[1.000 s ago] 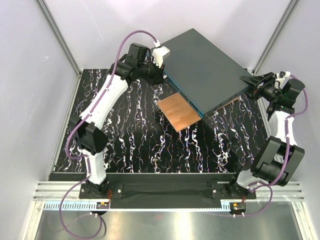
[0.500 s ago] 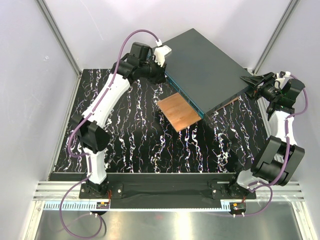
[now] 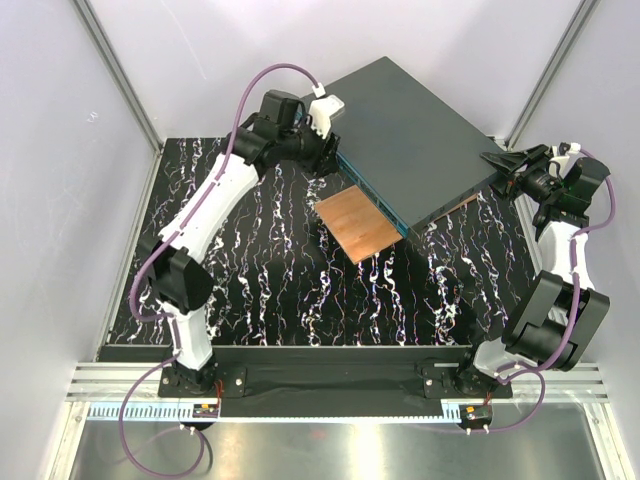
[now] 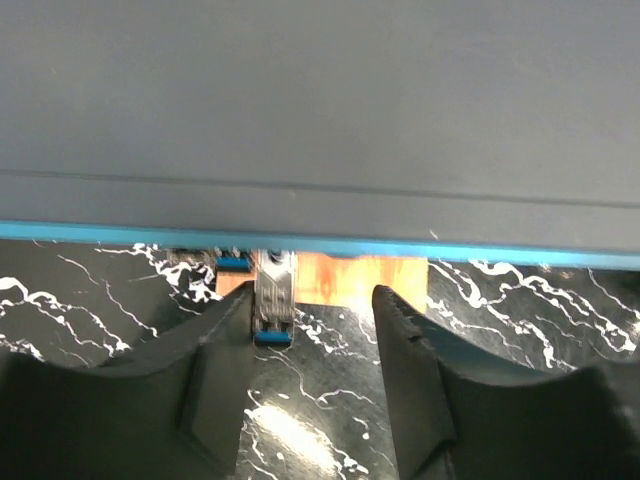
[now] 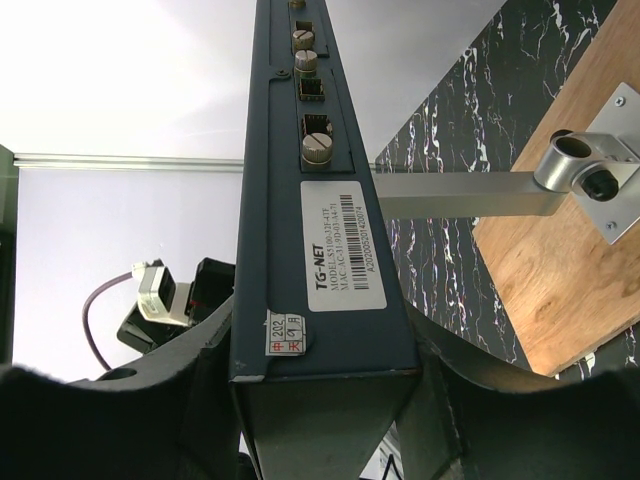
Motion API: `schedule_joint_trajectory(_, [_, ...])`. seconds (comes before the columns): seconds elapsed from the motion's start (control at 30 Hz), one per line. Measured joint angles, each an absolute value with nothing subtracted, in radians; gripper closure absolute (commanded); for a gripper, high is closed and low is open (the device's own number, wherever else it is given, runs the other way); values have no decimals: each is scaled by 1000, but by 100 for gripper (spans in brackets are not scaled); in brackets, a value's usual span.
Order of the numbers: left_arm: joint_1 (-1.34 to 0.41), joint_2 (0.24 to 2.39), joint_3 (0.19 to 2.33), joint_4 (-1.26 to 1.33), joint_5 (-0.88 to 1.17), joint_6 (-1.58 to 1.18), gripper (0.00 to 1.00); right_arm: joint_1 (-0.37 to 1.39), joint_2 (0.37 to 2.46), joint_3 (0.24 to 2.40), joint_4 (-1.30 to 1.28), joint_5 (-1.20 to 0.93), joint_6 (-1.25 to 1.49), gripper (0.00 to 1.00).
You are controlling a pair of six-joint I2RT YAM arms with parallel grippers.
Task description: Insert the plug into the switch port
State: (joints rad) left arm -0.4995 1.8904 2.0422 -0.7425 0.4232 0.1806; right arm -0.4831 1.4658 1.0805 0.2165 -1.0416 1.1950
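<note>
We are seeing plug (image 4: 272, 300) entering blue face (image 4: 500, 254) of box (image 4: 320, 100), port hidden; left gripper (image 4: 312, 300) released, right gripper (image 5: 320, 345) grasping box. Insertion looking partial; pushing in remaining.

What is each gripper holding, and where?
Right gripper clamps the flat dark-grey box by its corner. Left gripper holds nothing: jaws open, small silver plug beside one finger.

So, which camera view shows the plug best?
Left wrist: the plug sits between the left gripper's open fingers, under the switch's teal edge. From above, that gripper hides it; the right wrist view lacks it.
</note>
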Motion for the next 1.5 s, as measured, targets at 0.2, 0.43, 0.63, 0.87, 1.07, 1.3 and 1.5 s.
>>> schedule_joint_trajectory(0.2, [-481,1782,1907,-709,432,210,51,-483,1468,1081,219,-1042,1195,100])
schedule_joint_trajectory(0.43, [-442,1670,1809,-738,442,240,81,-483,1472,1086,215,-1045,1194,100])
schedule_joint_trajectory(0.63, [-437,1668,1810,-725,442,237,90,-483,1472,1088,211,-1046,1193,100])
schedule_joint_trajectory(0.87, [-437,1732,1850,-688,446,208,94,-483,1476,1096,196,-1049,1185,100])
schedule_joint_trajectory(1.07, [-437,1787,1876,-677,450,181,97,-484,1483,1102,194,-1057,1184,100])
schedule_joint_trajectory(1.3, [-442,1812,1930,-680,453,162,98,-484,1488,1103,194,-1059,1185,100])
schedule_joint_trajectory(1.5, [-452,1834,1954,-685,452,156,99,-484,1488,1105,194,-1060,1184,100])
